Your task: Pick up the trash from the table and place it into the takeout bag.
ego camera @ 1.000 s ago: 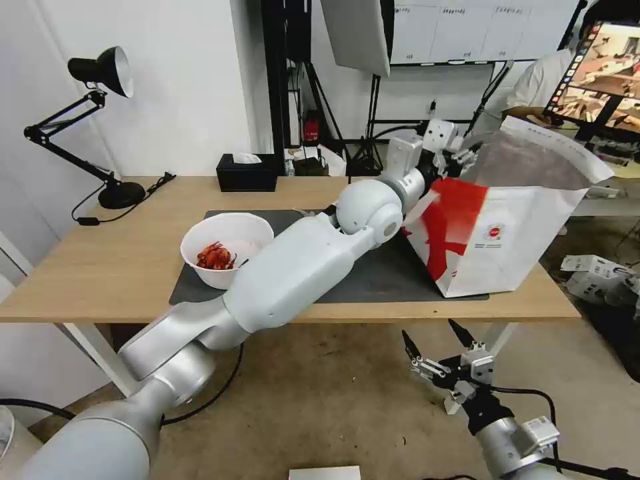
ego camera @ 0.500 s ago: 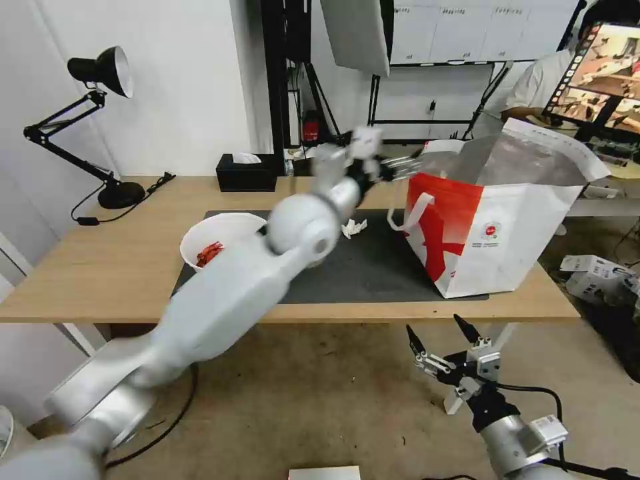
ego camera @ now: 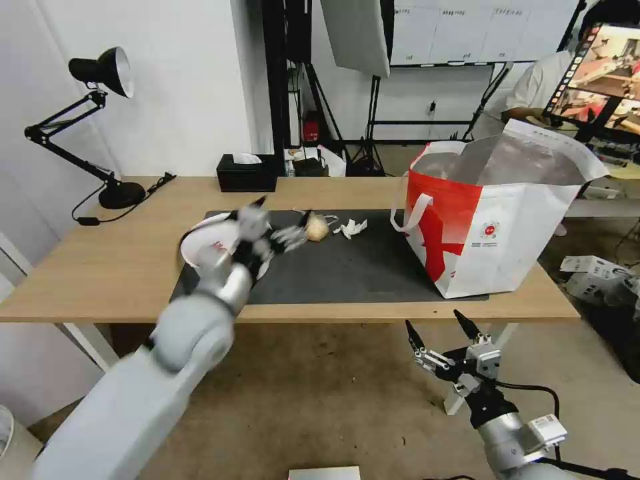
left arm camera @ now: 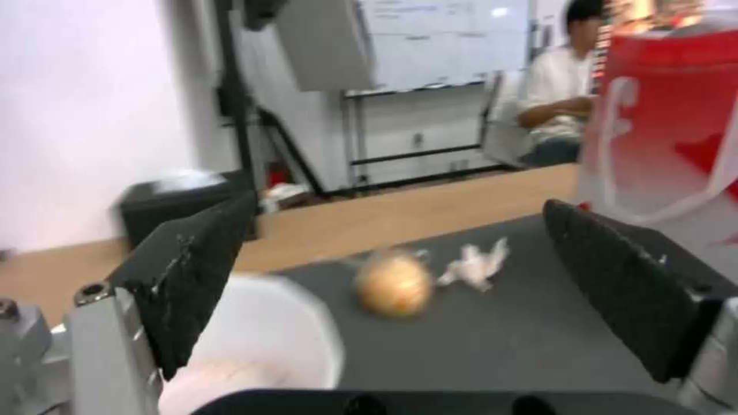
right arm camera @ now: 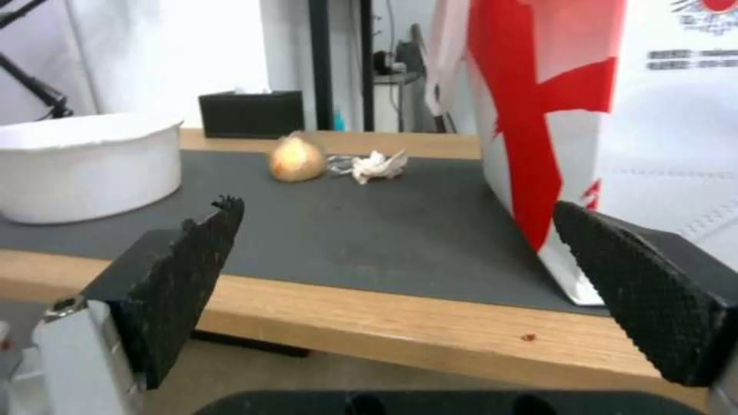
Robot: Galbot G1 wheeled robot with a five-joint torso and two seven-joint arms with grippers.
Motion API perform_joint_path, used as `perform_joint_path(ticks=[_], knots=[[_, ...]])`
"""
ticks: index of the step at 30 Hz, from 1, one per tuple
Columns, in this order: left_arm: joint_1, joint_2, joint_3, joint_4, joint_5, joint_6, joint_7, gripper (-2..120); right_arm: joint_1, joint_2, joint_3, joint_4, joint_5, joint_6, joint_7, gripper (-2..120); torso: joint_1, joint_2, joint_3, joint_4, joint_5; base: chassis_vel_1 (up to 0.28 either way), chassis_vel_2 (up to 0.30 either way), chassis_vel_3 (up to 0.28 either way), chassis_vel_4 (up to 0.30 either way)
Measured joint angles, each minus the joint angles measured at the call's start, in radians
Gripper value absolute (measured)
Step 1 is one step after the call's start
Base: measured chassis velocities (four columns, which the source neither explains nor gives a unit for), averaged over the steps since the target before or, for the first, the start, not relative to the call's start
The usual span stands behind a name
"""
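1. Over the white bowl [ego camera: 220, 243] on the bench [ego camera: 100, 267] hangs the left gripper [ego camera: 280, 223], fingers apart and empty.
2. Just beyond — knotted bag [ego camera: 317, 228], crumpled tissue [ego camera: 351, 229]; takeout bag [ego camera: 493, 227] stands open.
3. Right gripper [ego camera: 441, 337] hangs in front of the bench edge, fingers apart.

Left arm: extended forward and up from lower left of head view, blurred, wrist raised above surface [ego camera: 120, 267]. Left gripper [ego camera: 280, 212]: held over front-left part of surface, fingers [left arm camera: 192, 271] spread wide, nothing between them, dark textured pads facing inward.

Right arm: low, in front of surface edge, forearm rising from lower right of head view. Right gripper [ego camera: 440, 331]: pointing forward over surface, fingers [right arm camera: 177, 282] spread wide, empty.
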State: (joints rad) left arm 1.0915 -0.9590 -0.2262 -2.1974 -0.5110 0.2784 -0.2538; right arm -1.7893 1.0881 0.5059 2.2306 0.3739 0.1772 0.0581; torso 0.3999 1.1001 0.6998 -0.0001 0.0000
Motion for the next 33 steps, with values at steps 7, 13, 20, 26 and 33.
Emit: perform_joint_path(ticks=[7, 13, 20, 26, 33], knots=[[0.528, -0.186, -0.224, -0.058, 0.271, -0.193, 0.066, 100, -0.020, 0.055, 0.021, 0.000, -0.009, 0.024, -0.005, 100, 0.000, 0.000, 0.000, 0.0007, -0.0002, 0.000, 0.000, 0.000, 0.000], [0.580, -0.252, -0.234, -0.029, 0.321, -0.234, 0.068, 100, -0.024, 0.064, 0.030, -0.012, -0.012, 0.028, -0.012, 100, 0.000, 0.000, 0.000, 0.0001, 0.0000, 0.000, 0.000, 0.000, 0.000], [0.556, -0.304, -0.214, 0.002, 0.414, -0.248, 0.086, 100, -0.021, 0.051, 0.018, -0.052, -0.023, 0.025, -0.067, 100, 0.000, 0.000, 0.000, 0.0000, 0.0001, 0.000, 0.000, 0.000, 0.000], [0.555, -0.308, -0.209, 0.008, 0.422, -0.248, 0.089, 100, -0.012, 0.043, 0.016, -0.065, -0.023, 0.020, -0.069, 100, 0.000, 0.000, 0.000, 0.0000, 0.0001, 0.000, 0.000, 0.000, 0.000], [0.559, -0.313, -0.205, 0.011, 0.420, -0.247, 0.092, 100, -0.006, 0.047, 0.009, -0.072, -0.024, 0.019, -0.069, 100, 0.000, 0.000, 0.000, 0.0001, 0.0000, 0.000, 0.000, 0.000, 0.000]])
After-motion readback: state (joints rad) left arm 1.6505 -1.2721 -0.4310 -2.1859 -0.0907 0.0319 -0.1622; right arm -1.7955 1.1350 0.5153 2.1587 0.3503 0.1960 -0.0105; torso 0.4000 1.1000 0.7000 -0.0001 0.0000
